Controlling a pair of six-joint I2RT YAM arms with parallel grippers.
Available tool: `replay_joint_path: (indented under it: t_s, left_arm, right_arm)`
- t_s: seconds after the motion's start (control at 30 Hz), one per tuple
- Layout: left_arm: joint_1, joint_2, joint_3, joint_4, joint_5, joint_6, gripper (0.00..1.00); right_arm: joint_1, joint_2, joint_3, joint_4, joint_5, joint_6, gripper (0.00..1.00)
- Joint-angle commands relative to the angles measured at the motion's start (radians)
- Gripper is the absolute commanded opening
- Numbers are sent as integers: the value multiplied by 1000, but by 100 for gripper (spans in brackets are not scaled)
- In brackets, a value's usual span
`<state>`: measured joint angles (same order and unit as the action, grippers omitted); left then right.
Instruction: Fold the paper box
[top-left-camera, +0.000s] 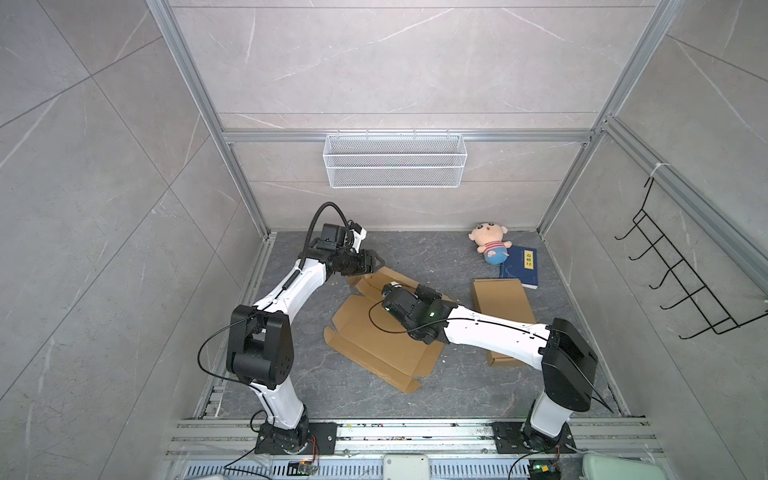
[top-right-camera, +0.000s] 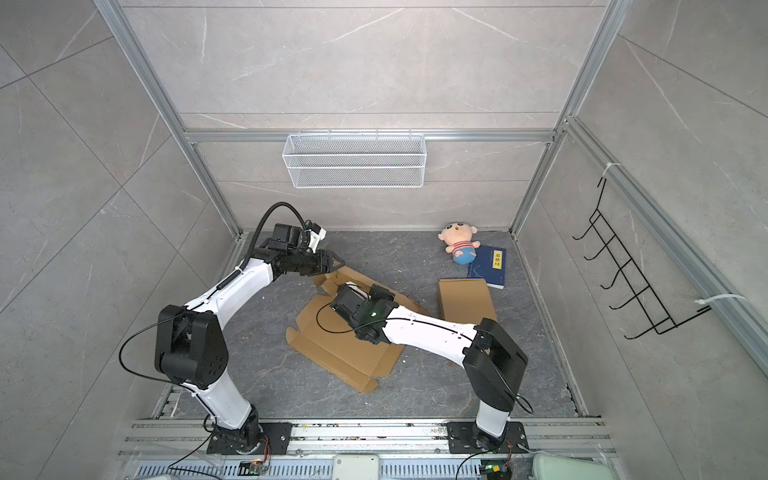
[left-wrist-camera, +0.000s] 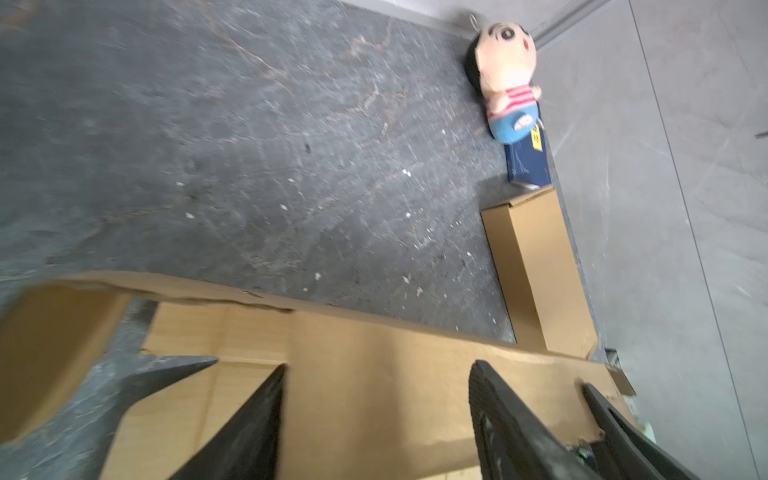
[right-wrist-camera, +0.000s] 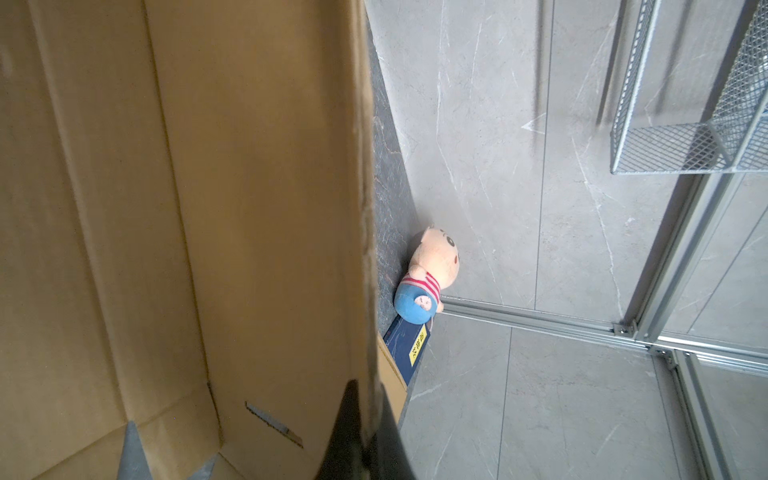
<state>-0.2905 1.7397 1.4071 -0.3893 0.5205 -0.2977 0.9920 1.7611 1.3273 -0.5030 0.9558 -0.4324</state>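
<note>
The dark stone table (top-left-camera: 457, 386) fills the cell floor. At its centre in both top views lies the paper box (top-left-camera: 374, 340) (top-right-camera: 336, 345), a brown cardboard blank. It is mostly flat, with its far flap toward 12 o'clock lifted off the surface.

A white wire basket (top-left-camera: 395, 160) hangs on the back wall at 12 o'clock, and a black hook rack (top-left-camera: 681, 278) hangs on the side wall at 3 o'clock. A closed carton (top-left-camera: 498, 299) lies at 3 o'clock, close beside the blank. A blue book (top-left-camera: 521, 270) touches the carton's far end at 2 o'clock, and a plush doll (top-left-camera: 490, 245) leans on the book.

The left gripper (top-left-camera: 377, 262) (left-wrist-camera: 374, 399) hovers at 11 o'clock over the lifted flap, its fingers (left-wrist-camera: 253, 424) spread and released. The right gripper (right-wrist-camera: 368, 419) is clenched on the flap's edge, grasping the cardboard.
</note>
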Motion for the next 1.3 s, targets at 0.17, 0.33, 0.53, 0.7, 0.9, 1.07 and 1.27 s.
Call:
replay_joint_path:
  t_s: [0.17,0.33,0.53,0.7,0.9,1.07,1.27]
  left_arm:
    - [59,-67,-46,65,70,-53,71]
    - [170,-200,-148,143,75,-88,73]
    - [310,-337,-260,211,61,-14,74]
    - [320,-374,-366,189,7,147,72]
    - [299,-328,-427,269,-9,229,71]
    - [287,-241,-415,319,-11,302,71]
    - [287,-190,-413,386,16,375,66]
  right_arm:
    - [-9,21,-33,34,-135,-25,0]
    - [-41,4,-33,48,-163,-67,0]
    - [-66,13,-17,48,-229,-134,0]
    - [-101,3,-14,47,-285,-170,0]
    - [-112,-8,-39,74,-365,-250,0]
    - [-115,1,-21,67,-390,-267,0]
    - [-115,10,-6,54,-397,-273,0]
